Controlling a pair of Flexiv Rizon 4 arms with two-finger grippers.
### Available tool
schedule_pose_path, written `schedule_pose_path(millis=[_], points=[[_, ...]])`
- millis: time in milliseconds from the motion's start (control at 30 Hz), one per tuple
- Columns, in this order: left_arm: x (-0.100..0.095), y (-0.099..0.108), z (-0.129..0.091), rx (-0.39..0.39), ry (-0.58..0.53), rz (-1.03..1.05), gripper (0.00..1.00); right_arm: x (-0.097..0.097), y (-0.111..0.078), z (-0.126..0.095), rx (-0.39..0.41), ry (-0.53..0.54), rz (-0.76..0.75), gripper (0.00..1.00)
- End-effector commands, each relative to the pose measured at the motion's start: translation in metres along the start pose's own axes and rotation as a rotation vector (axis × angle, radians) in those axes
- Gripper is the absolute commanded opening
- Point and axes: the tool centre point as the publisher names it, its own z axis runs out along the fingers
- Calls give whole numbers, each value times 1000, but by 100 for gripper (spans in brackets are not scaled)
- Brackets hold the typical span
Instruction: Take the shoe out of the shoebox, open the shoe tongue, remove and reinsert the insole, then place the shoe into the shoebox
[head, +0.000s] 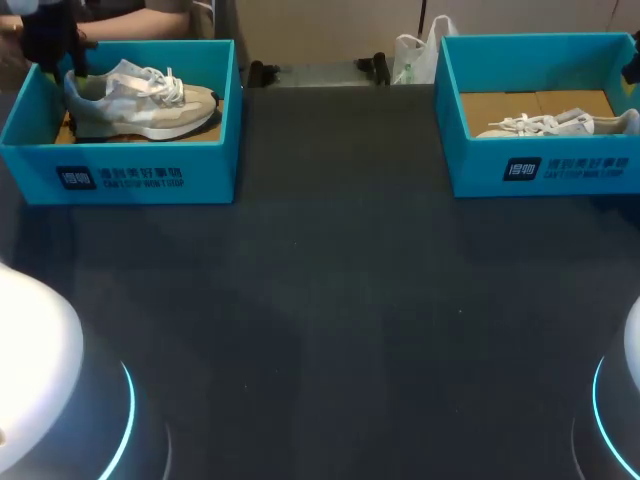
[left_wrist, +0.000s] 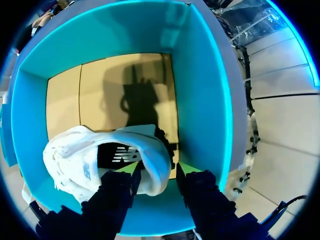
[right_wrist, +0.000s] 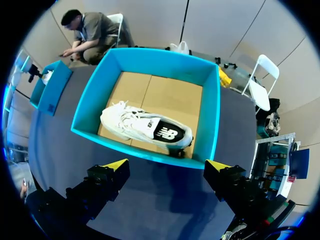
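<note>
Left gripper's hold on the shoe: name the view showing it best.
Left wrist view: the left gripper pinches the heel of the shoe, a finger each side. Head view shows a dark shape at that heel; right wrist view, its shoebox, too small to tell.

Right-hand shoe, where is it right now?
Head view, right side: the right-hand shoe sits upright inside the right shoebox, near its front wall.

I had the dark table (head: 330, 300) under the cameras, its matte top catching a soft sheen across the middle. At its far edge sat one small black fitting (head: 262, 72) and, apart from it toward my right arm's side, another (head: 375, 65); I could not tell what they were. Just beside the second stood a white plastic bag (head: 412, 55); whether it rested on the table or behind it, I could not tell.
</note>
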Motion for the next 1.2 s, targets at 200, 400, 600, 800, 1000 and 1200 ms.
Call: schedule_pose_path(millis=[200, 400, 600, 800, 1000, 1200], points=[[2, 16, 16, 22, -6, -22, 46, 0, 1, 0, 1, 1, 0, 100], [6, 16, 18, 46, -5, -25, 47, 0, 1, 0, 1, 1, 0, 100], [6, 13, 21, 47, 7, -16, 49, 0, 1, 0, 1, 1, 0, 100], [6, 8, 31, 52, 21, -20, 49, 0, 1, 0, 1, 1, 0, 100], [8, 3, 39, 51, 12, -43, 49, 0, 1, 0, 1, 1, 0, 100], [7, 4, 49, 70, 23, -53, 39, 0, 1, 0, 1, 1, 0, 100]])
